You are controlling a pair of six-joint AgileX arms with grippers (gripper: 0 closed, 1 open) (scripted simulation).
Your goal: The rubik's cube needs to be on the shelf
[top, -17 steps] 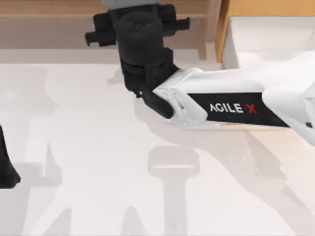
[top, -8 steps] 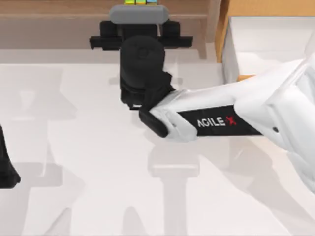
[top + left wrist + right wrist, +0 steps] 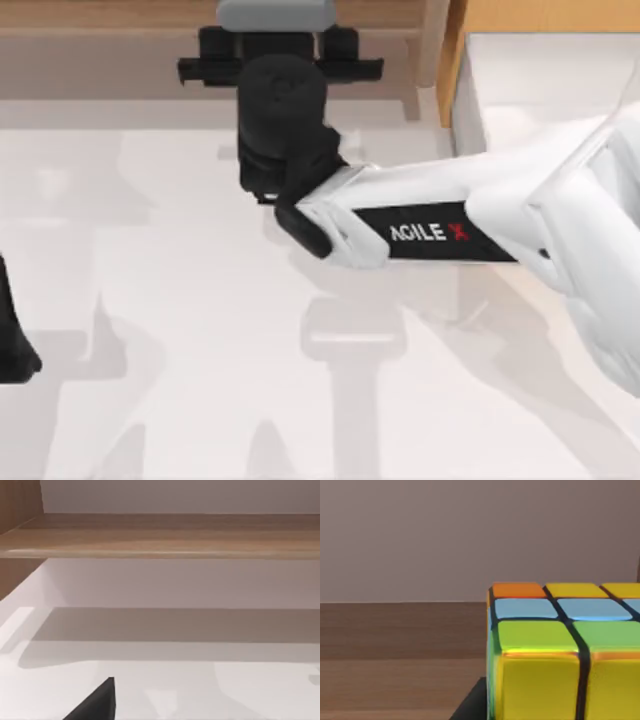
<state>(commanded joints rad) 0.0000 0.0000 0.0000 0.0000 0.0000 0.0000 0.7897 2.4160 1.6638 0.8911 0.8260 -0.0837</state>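
The rubik's cube (image 3: 555,650) looms close in the right wrist view, yellow, green and blue squares with one orange, just above the brown board of the shelf (image 3: 395,645). One dark finger (image 3: 470,705) of my right gripper lies against the cube's side. From above, my right gripper (image 3: 278,40) reaches over the shelf (image 3: 120,15) at the back of the table, its grey mount covering the cube. The gripper is shut on the cube. My left arm (image 3: 12,345) stays parked at the table's left edge.
An upright post (image 3: 432,50) of the shelf stands just right of my right gripper. Beyond it sits an orange-tan cabinet (image 3: 545,15) with a white open drawer (image 3: 540,85). The left wrist view faces the shelf board (image 3: 160,535) above the white table.
My right arm has pushed farther back over the shelf with the cube. The cube's top, seen half a second ago past the grey mount, is now covered.
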